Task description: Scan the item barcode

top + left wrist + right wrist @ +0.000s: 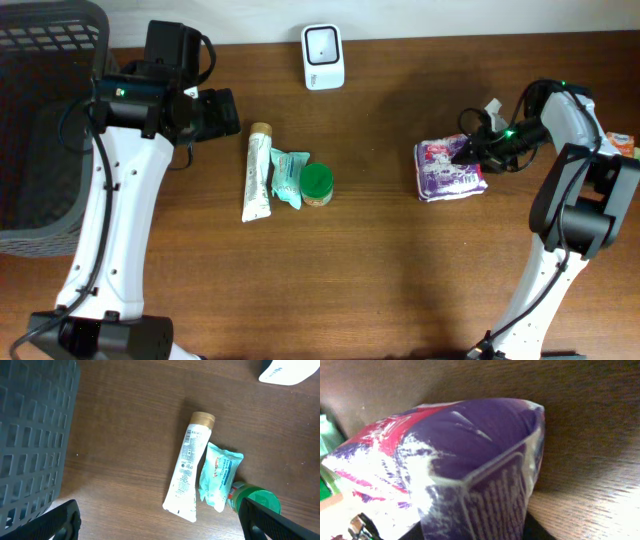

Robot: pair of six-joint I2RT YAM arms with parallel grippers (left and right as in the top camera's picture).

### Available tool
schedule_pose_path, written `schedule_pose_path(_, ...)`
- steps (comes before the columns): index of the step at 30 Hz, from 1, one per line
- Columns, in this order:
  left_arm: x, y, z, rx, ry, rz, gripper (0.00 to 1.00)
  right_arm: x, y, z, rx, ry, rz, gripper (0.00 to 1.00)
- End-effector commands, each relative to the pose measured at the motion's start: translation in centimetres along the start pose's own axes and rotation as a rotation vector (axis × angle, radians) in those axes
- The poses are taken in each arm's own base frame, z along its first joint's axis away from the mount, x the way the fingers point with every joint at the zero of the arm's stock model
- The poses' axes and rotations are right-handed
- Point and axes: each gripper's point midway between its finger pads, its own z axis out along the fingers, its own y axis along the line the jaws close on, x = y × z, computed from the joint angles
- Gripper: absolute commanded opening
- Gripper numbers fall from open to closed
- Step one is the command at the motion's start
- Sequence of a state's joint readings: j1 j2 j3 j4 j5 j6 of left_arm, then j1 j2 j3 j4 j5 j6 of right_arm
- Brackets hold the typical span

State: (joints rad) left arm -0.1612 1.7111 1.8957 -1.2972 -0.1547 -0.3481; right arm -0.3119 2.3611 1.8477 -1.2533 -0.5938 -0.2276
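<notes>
- Overhead: the right gripper sits at the upper right edge of the purple packet, which is held up off the wooden table, right of centre. The jaws pinch it.
- Step in hand, as I judge it, is bringing the picked-up item to the scanner. The scanner, a small white block with a dark window, stands well apart at the back edge.
- The left gripper hangs beside the dark mesh basket, holding nothing.
- A white tube, a teal sachet and a green-capped jar lie in a row, touching or nearly so.
- Left wrist: both fingers show at the lower corners, spread wide. The tube is flattened at its tail, has a tan cap and shows printed small text.
- Right wrist: the packet fills the frame. It is glossy soft film in purple, red and white, puffed, with a ribbed crimp seam. No fingers are clearly visible here.
- Next move, likely: get a firm pinch on the slippery film, lift it, then turn the barcode face toward the scanner window. The barcode is not found in any view.
</notes>
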Motion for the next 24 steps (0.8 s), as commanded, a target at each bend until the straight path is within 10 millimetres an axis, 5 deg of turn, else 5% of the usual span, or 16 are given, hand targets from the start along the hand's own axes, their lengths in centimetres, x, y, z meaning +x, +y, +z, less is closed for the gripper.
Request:
schedule_pose_path(1,0.0,0.0,0.0,-0.006,-0.002,0.007,0.99,-0.6,0.4,-1.0,0.005,-0.01,-0.004,0.17)
schedule_pose_path(5,0.0,0.0,0.0,-0.006,-0.002,0.007,0.99,-2.7,1.0,-6.4,0.212,-0.068,0.038,0.12)
schedule_pose_path(10,0.0,0.0,0.0,-0.006,-0.002,0.007,0.99,-2.0,0.1,-15.4,0.995,-0.247,0.329,0.11)
schedule_pose_path(12,0.0,0.0,0.0,-0.006,-0.002,0.007,0.99,-1.5,0.8,-16.3,1.193,-0.303,0.36,0.12)
schedule_pose_path(16,0.0,0.0,0.0,-0.006,-0.002,0.007,0.99,-2.0,3.6,-11.8,1.231,-0.284,0.254,0.14)
schedule_pose_path(21,0.0,0.0,0.0,-0.006,-0.002,0.007,0.99,-1.4,6.0,-3.2,1.239,-0.234,0.1,0.22)
schedule_pose_path(22,0.0,0.0,0.0,-0.006,-0.002,0.007,0.99,-0.8,8.0,-0.9,1.18,-0.211,0.062,0.22)
schedule_pose_path(23,0.0,0.0,0.0,-0.006,-0.002,0.007,0.99,-0.6,9.5,0.2,1.148,-0.206,0.032,0.36)
schedule_pose_path(24,0.0,0.0,0.0,-0.006,-0.002,0.007,0.99,-0.4,11.1,1.1,1.117,-0.208,-0.001,0.7)
